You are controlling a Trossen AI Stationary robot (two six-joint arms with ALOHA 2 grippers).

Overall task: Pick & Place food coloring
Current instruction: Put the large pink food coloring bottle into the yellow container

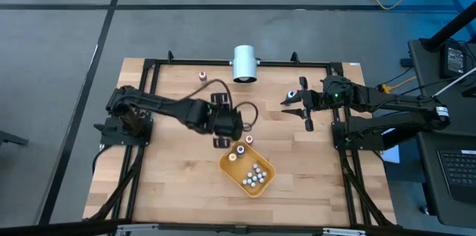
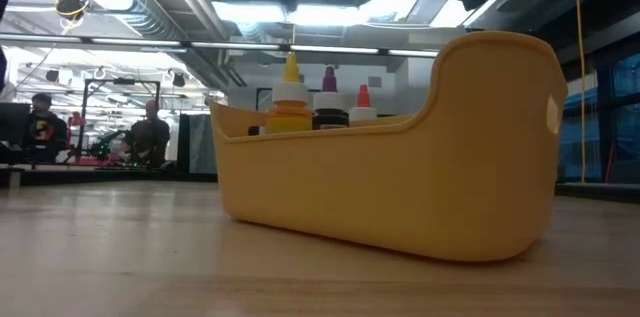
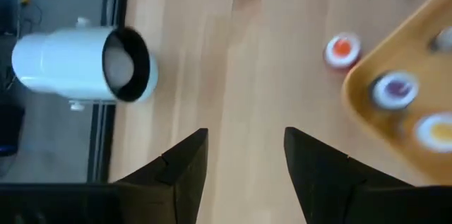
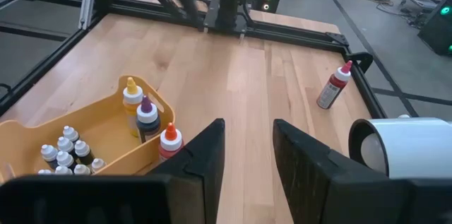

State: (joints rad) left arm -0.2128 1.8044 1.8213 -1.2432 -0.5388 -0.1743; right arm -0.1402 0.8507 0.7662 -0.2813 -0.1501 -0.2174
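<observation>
Left gripper hangs just past the middle of the wooden surface, fingers spread apart with nothing but bare wood between them. At about 5 o'clock from it sits the orange tray, and that is where most of the food coloring is: a cluster of whitish-topped bottles packed at the tray's 5 o'clock end, plus a yellow-topped bottle and a purple-topped bottle upright at the 11 o'clock end. A red-topped bottle stands outside, just beside the tray's rim on the side nearest the left gripper.

Over on the right, the right gripper hovers at roughly 3 o'clock from the left one, well apart from the tray. Its fingers are parted too, gripping nothing.

At the 12 o'clock edge lies the big white cylinder, on its side. One more bottle with a pink-red top stands alone near that edge, at about 10 o'clock from the cylinder's open end. In the room behind, 2 people are visible far off.
</observation>
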